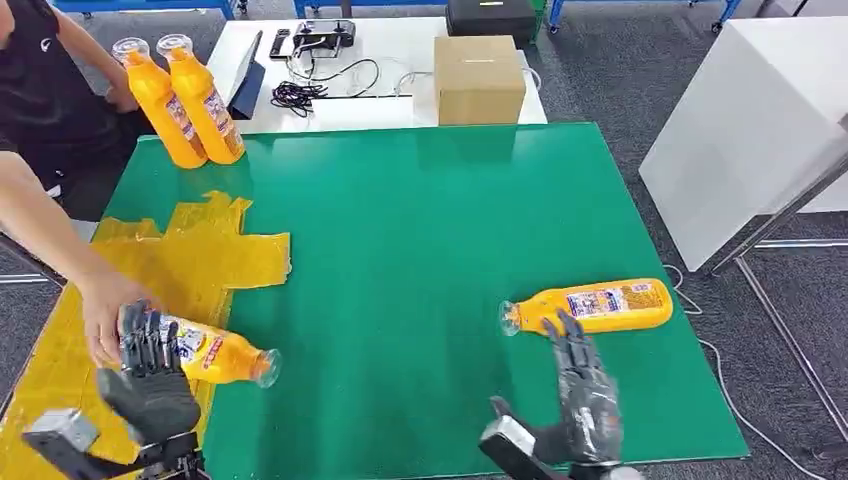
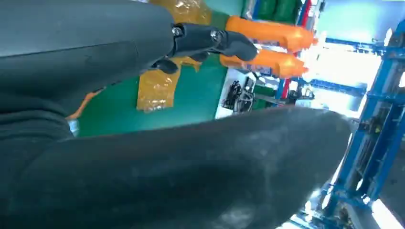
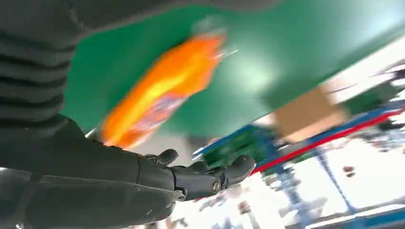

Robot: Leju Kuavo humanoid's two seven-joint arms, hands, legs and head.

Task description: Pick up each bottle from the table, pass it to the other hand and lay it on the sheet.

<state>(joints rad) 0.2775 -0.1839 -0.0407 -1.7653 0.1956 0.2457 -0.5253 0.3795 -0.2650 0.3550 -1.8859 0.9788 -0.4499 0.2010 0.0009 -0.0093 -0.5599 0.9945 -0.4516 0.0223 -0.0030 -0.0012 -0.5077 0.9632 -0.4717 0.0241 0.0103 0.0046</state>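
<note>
Head view showed one orange bottle (image 1: 213, 352) lying on its side at the edge of the yellow sheet (image 1: 205, 255), its cap end over the green desk (image 1: 420, 230). The left hand (image 1: 150, 375) was open by that bottle's base end, and a person's hand (image 1: 105, 315) touched the same end. A second bottle (image 1: 590, 306) lay on the desk near the right side, with the right hand (image 1: 582, 385) just short of it, fingers spread and holding nothing. Two upright bottles (image 1: 185, 98) stood at the desk's far left corner, a cardboard box (image 1: 478, 78) beyond.
</note>
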